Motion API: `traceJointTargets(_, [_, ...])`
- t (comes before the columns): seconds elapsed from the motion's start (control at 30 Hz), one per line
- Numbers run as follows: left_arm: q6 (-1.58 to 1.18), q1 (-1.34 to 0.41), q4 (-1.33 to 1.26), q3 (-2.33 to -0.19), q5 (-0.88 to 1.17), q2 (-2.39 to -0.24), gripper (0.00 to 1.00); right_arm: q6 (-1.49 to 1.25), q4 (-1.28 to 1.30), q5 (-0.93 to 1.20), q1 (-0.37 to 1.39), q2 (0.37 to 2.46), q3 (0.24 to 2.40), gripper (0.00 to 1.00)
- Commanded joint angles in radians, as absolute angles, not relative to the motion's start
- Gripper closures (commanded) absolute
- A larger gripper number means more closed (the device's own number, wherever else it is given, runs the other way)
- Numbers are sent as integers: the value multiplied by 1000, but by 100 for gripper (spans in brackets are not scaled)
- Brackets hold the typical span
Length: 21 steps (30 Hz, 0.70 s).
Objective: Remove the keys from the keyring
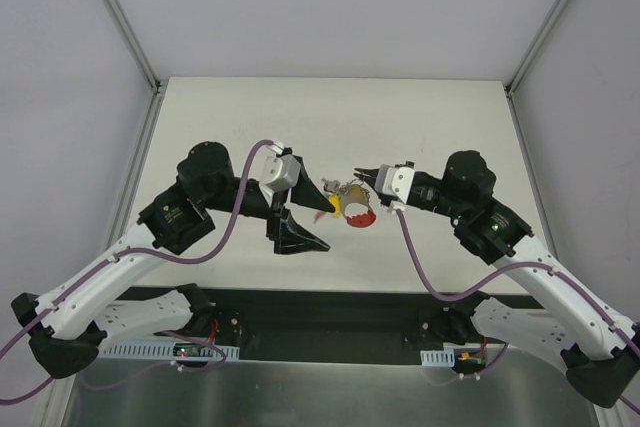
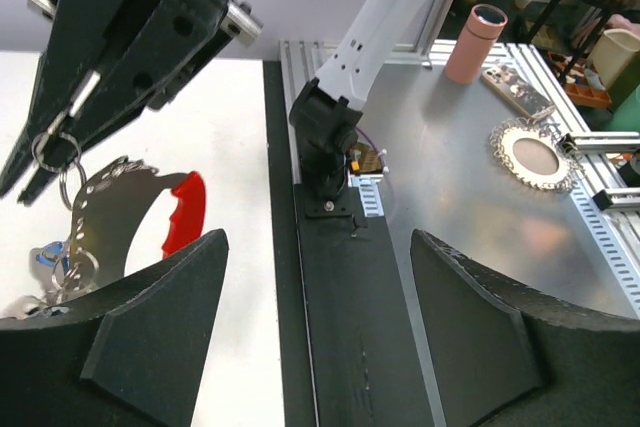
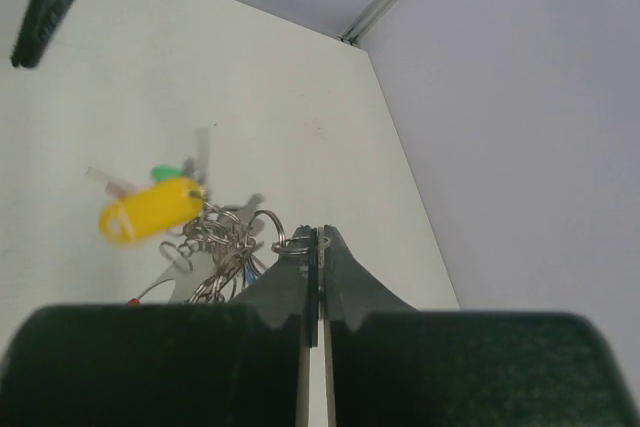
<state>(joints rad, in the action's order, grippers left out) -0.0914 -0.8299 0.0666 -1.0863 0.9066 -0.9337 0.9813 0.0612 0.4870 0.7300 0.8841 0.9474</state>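
Note:
My right gripper (image 1: 362, 175) is shut on the keyring (image 3: 292, 244), a thin silvery ring pinched at its fingertips (image 3: 318, 239). From the ring hangs the bunch of keys (image 1: 350, 205), with silvery keys (image 3: 215, 247), a yellow tag (image 3: 150, 209) and a green head (image 3: 165, 173). In the left wrist view the ring (image 2: 55, 152) sits in the right gripper's black tips, with a silvery plate (image 2: 110, 207) and a red piece (image 2: 183, 209) below it. My left gripper (image 1: 328, 227) is open just left of the bunch, with nothing between its fingers (image 2: 150, 327).
The white table (image 1: 250, 127) is walled by grey panels on three sides. Off its near edge lie a black rail (image 2: 345, 327) with the right arm's base (image 2: 330, 147), and a metal bench with a pink tumbler (image 2: 476, 42) and an ornate round frame (image 2: 530, 152).

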Motion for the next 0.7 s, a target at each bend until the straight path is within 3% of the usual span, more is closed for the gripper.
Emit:
traceJointTargets(0.0, [-23, -824, 159, -1106, 859, -954, 27, 994, -31, 531, 727, 856, 986, 99])
traceJointTargets(0.23, [-9, -825, 163, -1129, 739, -971, 29, 974, -29, 612, 729, 862, 996, 99])
traceJointTargets(0.67, [60, -824, 153, -1218, 847, -1078, 41, 919, -58, 614, 729, 865, 983, 99])
